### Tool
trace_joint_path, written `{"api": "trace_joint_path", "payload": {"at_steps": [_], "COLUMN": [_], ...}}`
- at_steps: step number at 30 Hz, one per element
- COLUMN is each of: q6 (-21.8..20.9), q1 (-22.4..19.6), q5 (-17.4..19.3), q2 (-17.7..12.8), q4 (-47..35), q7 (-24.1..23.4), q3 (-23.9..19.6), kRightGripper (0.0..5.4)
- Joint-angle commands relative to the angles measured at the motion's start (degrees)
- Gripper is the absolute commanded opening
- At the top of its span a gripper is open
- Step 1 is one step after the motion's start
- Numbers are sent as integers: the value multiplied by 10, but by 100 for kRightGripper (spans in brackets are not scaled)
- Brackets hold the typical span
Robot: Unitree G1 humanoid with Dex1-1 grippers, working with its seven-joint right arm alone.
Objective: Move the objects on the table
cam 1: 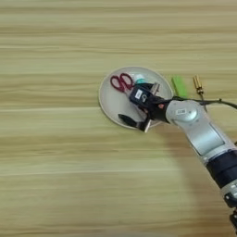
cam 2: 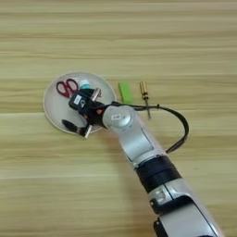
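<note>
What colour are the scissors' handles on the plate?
Red. The scissors lie on the beige plate, clearest in the left eye view.

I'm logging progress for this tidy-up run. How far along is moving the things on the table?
Looks done: the scissors and the glue stick lie on the plate. In hand: the pincer is over the plate; it's open and grips nothing. Possibly left: the green block and the screwdriver lie on the table, right of the plate.
</note>
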Motion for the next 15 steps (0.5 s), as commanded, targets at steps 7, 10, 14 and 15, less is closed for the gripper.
{"api": "trace_joint_path", "payload": {"at_steps": [7, 10, 14, 15], "q6": [-62, -74, -91, -95], "q1": [77, 90, 112, 118], "q5": [3, 8, 22, 25], "q2": [-89, -101, -120, -126], "q4": [-58, -64, -83, -87], "q7": [97, 117, 152, 161], "q3": [18, 20, 25, 27], "kRightGripper": [538, 538, 538, 538]}}
